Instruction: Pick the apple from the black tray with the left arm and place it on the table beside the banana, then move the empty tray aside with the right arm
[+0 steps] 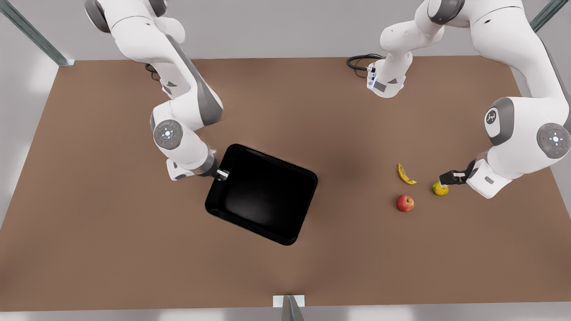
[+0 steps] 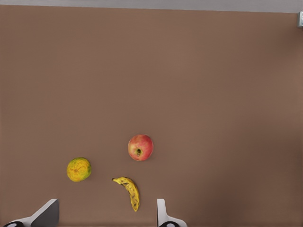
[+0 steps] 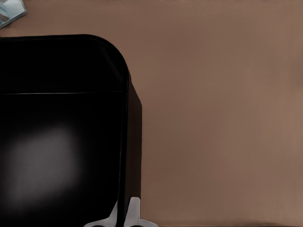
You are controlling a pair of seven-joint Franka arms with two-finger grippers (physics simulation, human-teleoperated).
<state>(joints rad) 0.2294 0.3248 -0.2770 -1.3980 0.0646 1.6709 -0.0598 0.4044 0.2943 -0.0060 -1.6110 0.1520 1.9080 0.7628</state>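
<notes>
spanning brown table (image 1: pixel 111 232): right jaws clamp black tray (image 1: pixel 261 194) rim; left jaws apart near banana (image 1: pixel 405 174), apple (image 1: pixel 405 203).

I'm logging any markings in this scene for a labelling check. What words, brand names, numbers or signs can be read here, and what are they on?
No readable words or numbers anywhere.
A small white emblem sits on a grey joint cap of the arm at the front view's right; it is too small to read.
The apple, banana, black tray and table carry no text.

Brown table (image 1: pixel 111 214) — black tray (image 1: pixel 263 196) at centre, apple (image 1: pixel 405 203), banana (image 1: pixel 405 174), small yellow-green fruit (image 1: pixel 440 189) — near one another
</notes>
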